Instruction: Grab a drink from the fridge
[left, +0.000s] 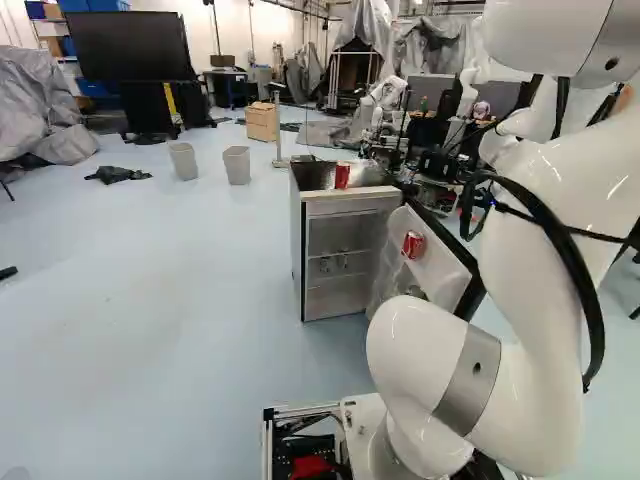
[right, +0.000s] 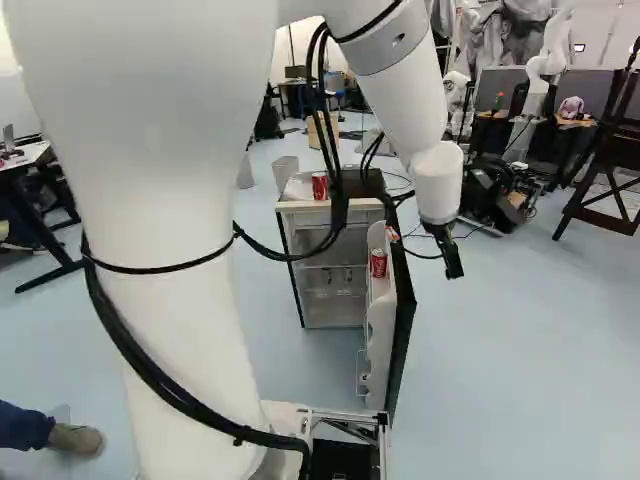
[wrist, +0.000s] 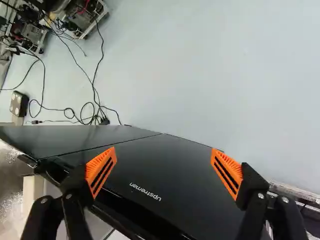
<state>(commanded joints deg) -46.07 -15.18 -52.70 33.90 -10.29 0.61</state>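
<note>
- Right base view finds the black two-fingered gripper (right: 452, 264) beside the open fridge door; in the wrist view its fingers stand spread wide, ribbed orange pads (wrist: 101, 170) flanking the door's dark panel. Whether they touch it cannot be told.
- A red drink can with white markings (right: 378, 263) stands in the rack of the glossy black fridge door (wrist: 170, 175), against its white moulded lining.
- A second red-and-white can (left: 342, 175) stands atop the small box-shaped fridge (left: 350, 205), whose pale front edge frames a white interior with shelves.
- Smooth white tubular arm (left: 550, 190), banded in dull metal, carries slack black cables (right: 150, 365) along its rounded links.
- Thin black wires (wrist: 94, 90) loop across the smooth pale-blue floor (wrist: 200, 65) beyond the door.
- Two tapered grey bins (left: 236, 165) stand farther off, near a boxy light-wood cabinet (left: 262, 122).
</note>
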